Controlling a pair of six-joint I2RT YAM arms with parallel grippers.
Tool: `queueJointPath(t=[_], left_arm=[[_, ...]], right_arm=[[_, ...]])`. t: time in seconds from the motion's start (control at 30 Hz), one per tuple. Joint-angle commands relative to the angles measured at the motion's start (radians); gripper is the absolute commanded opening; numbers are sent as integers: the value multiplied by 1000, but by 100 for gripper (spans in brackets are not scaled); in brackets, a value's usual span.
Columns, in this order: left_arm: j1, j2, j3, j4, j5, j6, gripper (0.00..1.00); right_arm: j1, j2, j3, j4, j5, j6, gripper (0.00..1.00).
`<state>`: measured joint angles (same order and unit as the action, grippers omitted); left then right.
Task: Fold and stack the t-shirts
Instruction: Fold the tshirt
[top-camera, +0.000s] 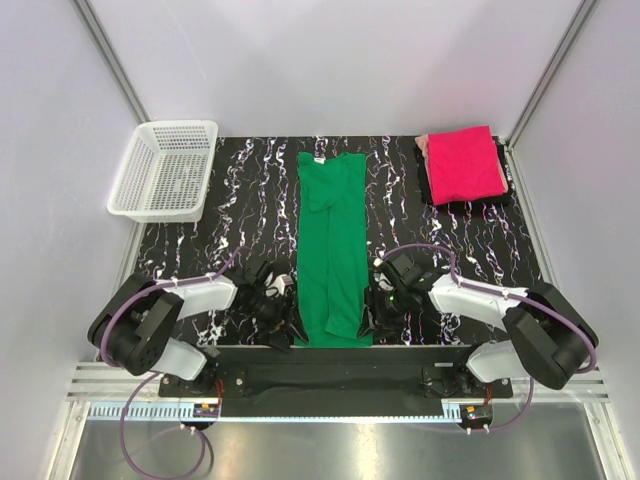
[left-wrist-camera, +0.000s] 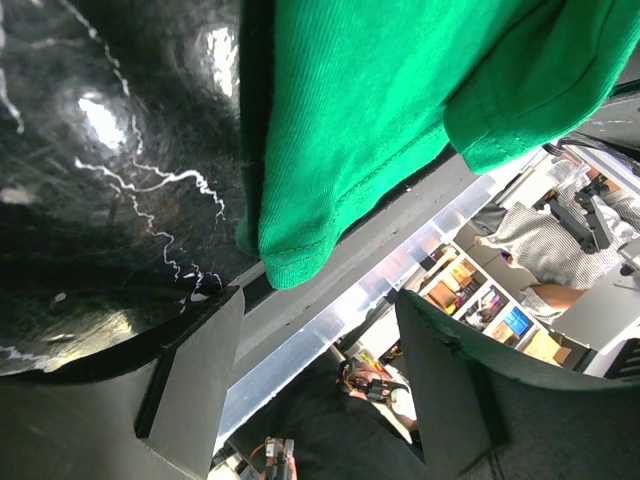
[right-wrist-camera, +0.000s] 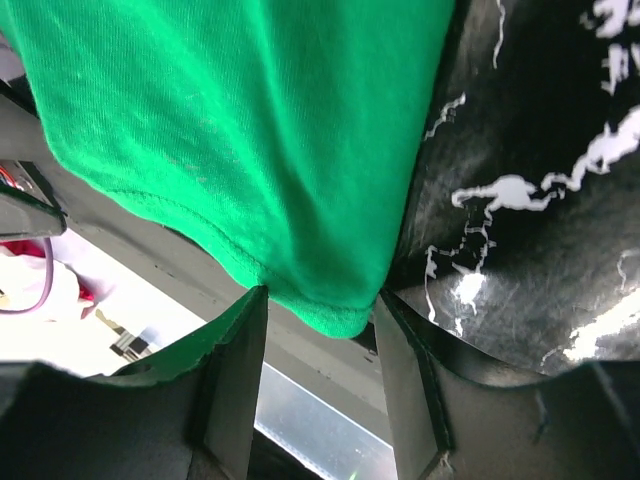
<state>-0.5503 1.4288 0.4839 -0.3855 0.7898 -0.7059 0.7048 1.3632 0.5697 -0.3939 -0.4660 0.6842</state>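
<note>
Hem of green t-shirt (top-camera: 333, 240) sits between left claw (left-wrist-camera: 315, 330) and right claw (right-wrist-camera: 315, 310).

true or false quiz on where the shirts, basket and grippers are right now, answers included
1. The green shirt lies as a long strip down the middle of the table. True.
2. The pink shirt sits in the basket. False: it lies folded at the far right, and the basket is far left.
3. The left gripper and right gripper flank the green shirt's near hem. True.
4. Its collar points at the arms. False: it is at the far end.
</note>
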Motion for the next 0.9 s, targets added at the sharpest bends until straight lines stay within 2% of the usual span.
queueJointPath(t=[0.0, 0.3, 0.53, 0.87], left_arm=[[-2, 27, 30, 69, -15, 29, 68], [-2, 93, 59, 99, -17, 33, 68], [-8, 140, 56, 129, -23, 29, 68], [-31, 150, 13, 162, -34, 8, 63]], right_arm=[[4, 23, 36, 52, -13, -25, 54], [4, 94, 30, 104, -52, -26, 55], [2, 91, 4, 104, -48, -18, 55], [2, 77, -39, 102, -42, -6, 49]])
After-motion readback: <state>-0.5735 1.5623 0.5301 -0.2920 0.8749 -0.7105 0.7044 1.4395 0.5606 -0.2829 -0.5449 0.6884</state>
